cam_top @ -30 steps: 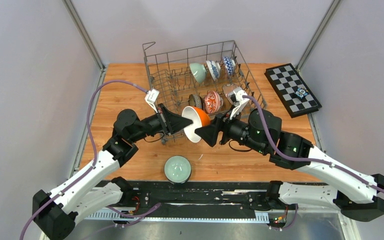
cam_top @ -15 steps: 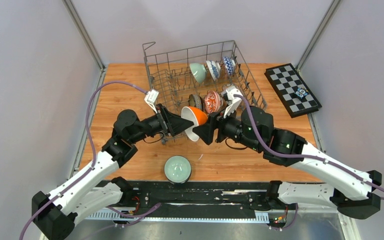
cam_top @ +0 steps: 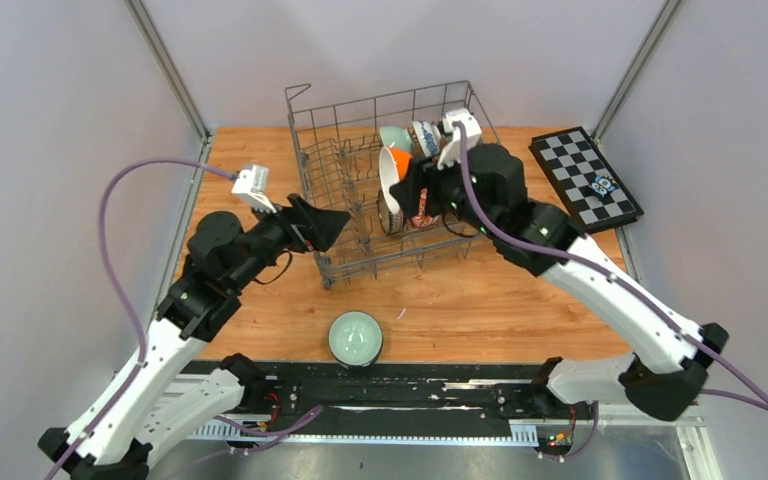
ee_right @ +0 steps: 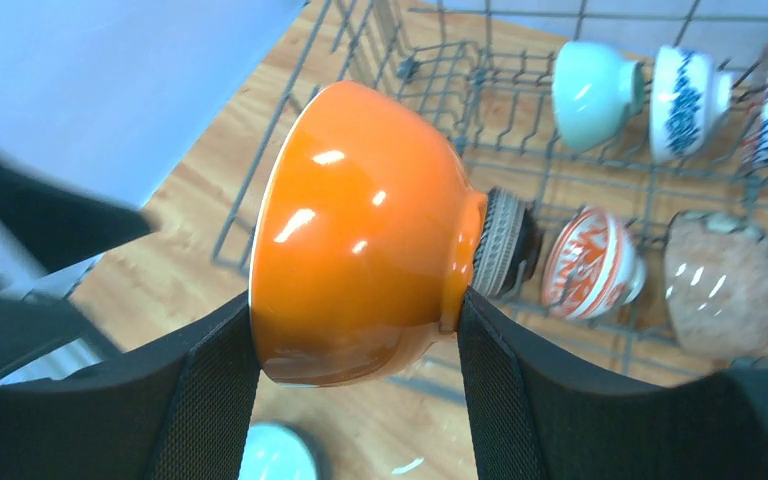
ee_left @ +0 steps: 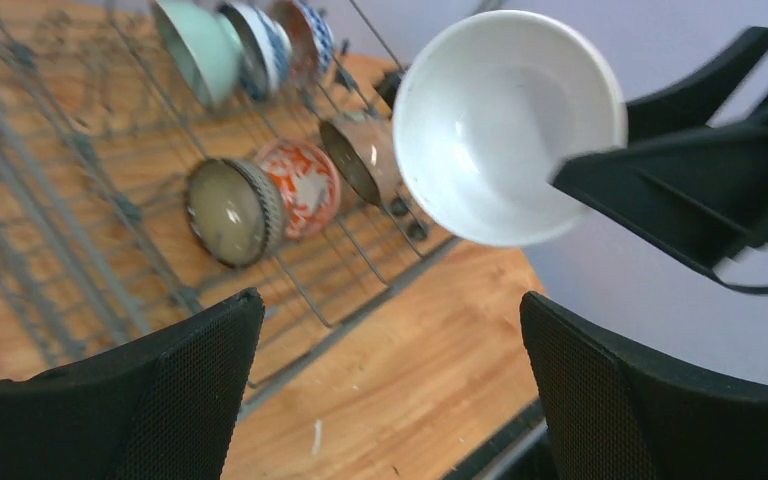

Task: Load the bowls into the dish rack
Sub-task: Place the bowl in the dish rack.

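Over the dish rack (cam_top: 305, 150), the right tool (cam_top: 407, 187) clasps the orange bowl (cam_top: 394, 166) on edge, tines below; the left tool (cam_top: 326, 222) gapes empty beside the rack.

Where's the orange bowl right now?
In the top view, the glossy orange ceramic bowl hangs sideways over the middle of the grey wire dish rack, in the right arm's jaws, near the racked pale green bowl.

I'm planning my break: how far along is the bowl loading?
Done: six bowls stand in the rack. In hand: the right jaws grip the orange bowl over the rack, not yet released; the left jaws are open and empty. Left: seat the orange bowl, then load the green bowl sitting on the table near the arms' bases.
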You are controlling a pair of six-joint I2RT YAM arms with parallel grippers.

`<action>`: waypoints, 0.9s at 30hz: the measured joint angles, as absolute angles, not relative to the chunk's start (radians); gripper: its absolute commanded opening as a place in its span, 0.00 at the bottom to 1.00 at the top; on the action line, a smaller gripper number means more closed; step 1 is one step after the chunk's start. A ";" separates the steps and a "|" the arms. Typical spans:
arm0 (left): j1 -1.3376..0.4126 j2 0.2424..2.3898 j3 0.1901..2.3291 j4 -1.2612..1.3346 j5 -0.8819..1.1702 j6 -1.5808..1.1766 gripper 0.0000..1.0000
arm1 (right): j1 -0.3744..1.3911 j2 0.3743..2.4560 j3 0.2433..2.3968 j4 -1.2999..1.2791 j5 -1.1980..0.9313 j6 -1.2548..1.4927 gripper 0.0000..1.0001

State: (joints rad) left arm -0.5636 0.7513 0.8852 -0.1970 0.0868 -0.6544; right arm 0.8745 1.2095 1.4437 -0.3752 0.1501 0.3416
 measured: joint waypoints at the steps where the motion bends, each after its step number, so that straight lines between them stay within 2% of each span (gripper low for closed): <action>1: -0.562 0.737 0.906 -0.221 0.059 -0.632 1.00 | 0.856 1.248 1.475 -0.371 0.148 0.323 0.02; 6: -0.562 0.675 0.979 -0.346 -0.031 -0.495 1.00 | 0.767 1.475 1.640 -0.349 0.139 0.233 0.02; 10: -0.562 0.645 0.957 -0.408 -0.030 -0.383 1.00 | 0.703 1.707 1.811 -0.315 0.130 0.156 0.02; 20: -0.562 0.625 0.838 -0.501 -0.001 -0.204 1.00 | 0.608 2.320 2.447 -0.324 0.064 0.035 0.02; 27: -0.562 0.634 0.818 -0.519 -0.028 -0.175 1.00 | 0.588 2.425 2.494 -0.321 0.038 -0.007 0.02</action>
